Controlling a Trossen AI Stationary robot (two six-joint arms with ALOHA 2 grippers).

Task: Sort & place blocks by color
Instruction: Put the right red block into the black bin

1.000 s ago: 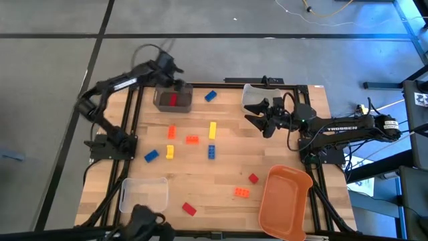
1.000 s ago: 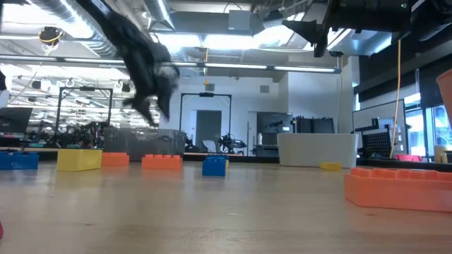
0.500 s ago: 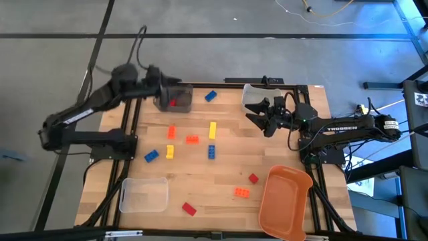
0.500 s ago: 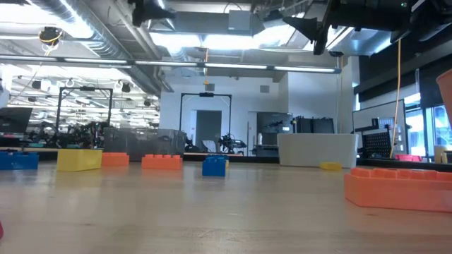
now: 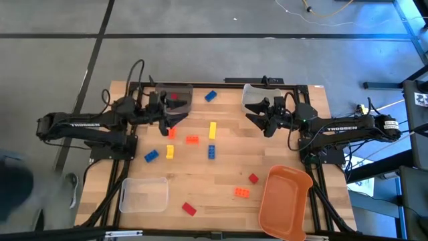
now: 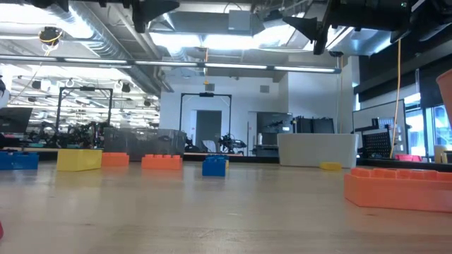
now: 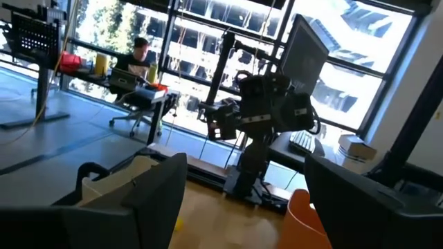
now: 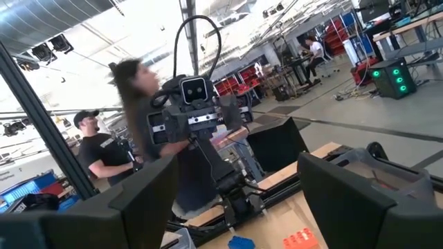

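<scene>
High view, left tool (image 5: 175,118): raised above the counter (image 5: 281,154) at its far left part, just beside the dark bin (image 5: 175,98); fingers spread, nothing between them.
High view, right tool (image 5: 257,115): held over the far right part, beside the clear bin (image 5: 253,96); fingers parted, empty.
High view, dark bin: one red block (image 5: 174,96) lies inside.
High view, blocks on counter: a blue block (image 5: 210,96) between the two far bins; a yellow block (image 5: 212,129), an orange block (image 5: 192,139) and a second blue block (image 5: 211,152) grouped mid-counter; a small yellow block (image 5: 170,152) and a blue block (image 5: 152,156) lie further left.
High view, near side: an orange block (image 5: 241,192) and a small red block (image 5: 253,178) near the orange bin (image 5: 286,201); a red block (image 5: 189,209) beside the near clear bin (image 5: 144,195).
Low view, blocks: a row stands on the wood, blue (image 6: 18,161), yellow (image 6: 79,159), orange (image 6: 162,161), blue (image 6: 214,166); a big orange block (image 6: 397,188) close at right.
Left wrist view, own fingers (image 7: 156,197): wide apart, empty; the other arm (image 7: 266,114) faces it; a person (image 7: 140,55) sits at a desk beyond.
Right wrist view, own fingers (image 8: 349,190): wide apart, empty; an orange block (image 8: 302,238) lies on the counter below; a person (image 8: 100,152) stands behind the far arm.
</scene>
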